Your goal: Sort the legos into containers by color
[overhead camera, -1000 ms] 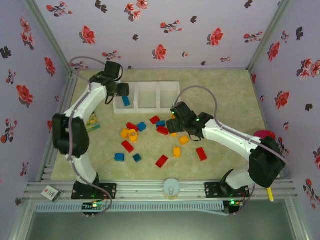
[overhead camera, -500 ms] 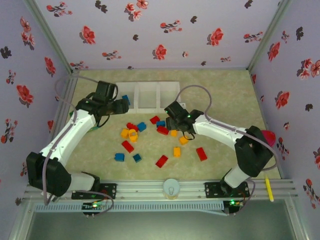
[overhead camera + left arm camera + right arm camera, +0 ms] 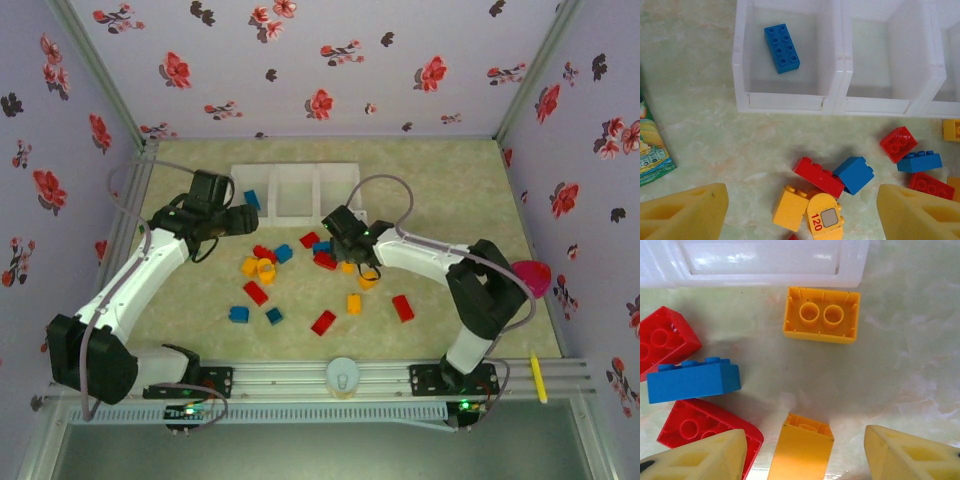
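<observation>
Right hand [image 3: 804, 432] slid left; yellow brick [image 3: 800, 452] lies between fingers [image 3: 705, 457], seemingly untouched.

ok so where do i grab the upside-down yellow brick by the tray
Probably take the yellow brick by its two short ends, from straight above: it lies flat, hollow side up, ends clear, one long side close against the tray.

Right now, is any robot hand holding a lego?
Nothing is held. The left gripper is open and empty; a yellow brick stands untouched between the right gripper's fingers.
</observation>
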Controlling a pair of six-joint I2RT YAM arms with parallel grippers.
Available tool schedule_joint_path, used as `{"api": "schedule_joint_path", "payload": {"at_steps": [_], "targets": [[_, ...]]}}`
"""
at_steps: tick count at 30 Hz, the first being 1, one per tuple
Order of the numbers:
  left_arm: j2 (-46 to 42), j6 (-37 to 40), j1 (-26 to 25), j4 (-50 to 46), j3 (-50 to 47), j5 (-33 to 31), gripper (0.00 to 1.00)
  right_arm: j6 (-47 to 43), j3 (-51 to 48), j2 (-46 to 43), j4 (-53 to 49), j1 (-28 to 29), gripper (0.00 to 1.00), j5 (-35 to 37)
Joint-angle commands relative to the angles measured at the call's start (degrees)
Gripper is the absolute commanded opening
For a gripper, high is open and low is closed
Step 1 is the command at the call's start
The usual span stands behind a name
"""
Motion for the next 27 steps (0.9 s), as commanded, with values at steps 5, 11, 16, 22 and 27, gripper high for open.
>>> {"api": "schedule_joint_path", "payload": {"at_steps": [5,11,16,22,27], "targets": [[-0.31,-1.35,-0.35,0.09,0.34,0.49,0.79,2.97,-0.91,2.69,0.29,0.45,0.60,1.01],[-0.51,-0.97,-0.36,-0.12,0.44,0.45,0.79,3.64,-1.17,4.18,0.40,0.44,0.58,0.61],[-0.35,-0.84,-0.37,-0.64,0.44,0.45,0.78,3.81,-1.27,4.57,0.62,0.45,0.53,0.60],[-0.38,-0.79,-0.48,-1.12,0.41,0.53,0.78,3.81,-1.73,4.83,0.95,0.37,0.49,0.21],[-0.52,-0.67,-0.52,-1.42,0.22,0.48,0.78,4.17,-1.87,5.00,0.45,0.45,0.48,0.27]]}}
